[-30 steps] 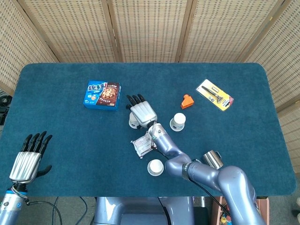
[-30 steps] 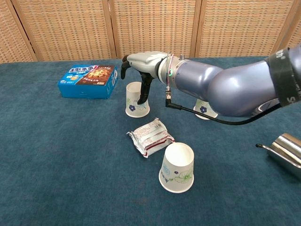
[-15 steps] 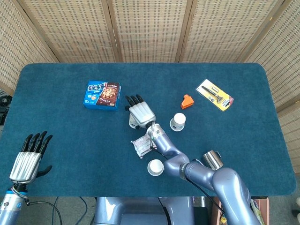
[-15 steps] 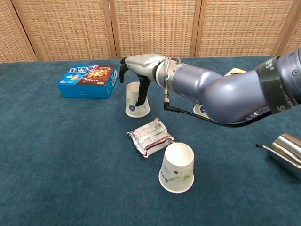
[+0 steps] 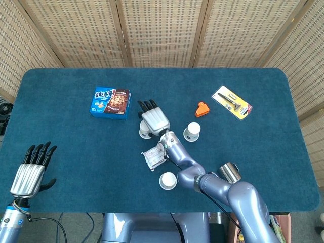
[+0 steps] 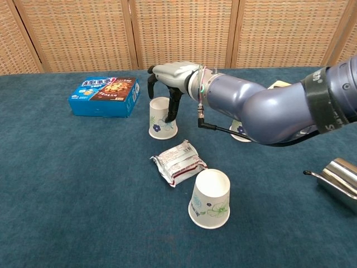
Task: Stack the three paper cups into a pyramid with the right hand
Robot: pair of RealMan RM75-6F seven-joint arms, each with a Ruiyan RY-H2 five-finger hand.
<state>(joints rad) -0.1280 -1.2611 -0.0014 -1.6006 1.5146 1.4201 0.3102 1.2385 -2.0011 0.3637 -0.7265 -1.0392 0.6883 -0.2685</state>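
So the right hand [image 6: 170, 78] sits over the far cup [image 6: 162, 118], fingers curled down around its base; can't tell if it's actually gripping. That cup's white with blue flowers, upside down. A second cup [image 6: 211, 199] is at 5 o'clock, past a snack packet [image 6: 178, 162]. The third cup [image 5: 192, 131] is at 3 o'clock. A cookie box [image 6: 105, 95] crowds 10 o'clock. The left hand [image 5: 32, 171] hovers spread near the table [image 5: 66, 142] edge.

light: bright, even | shadows: soft, faint | focus: sharp | glare: none
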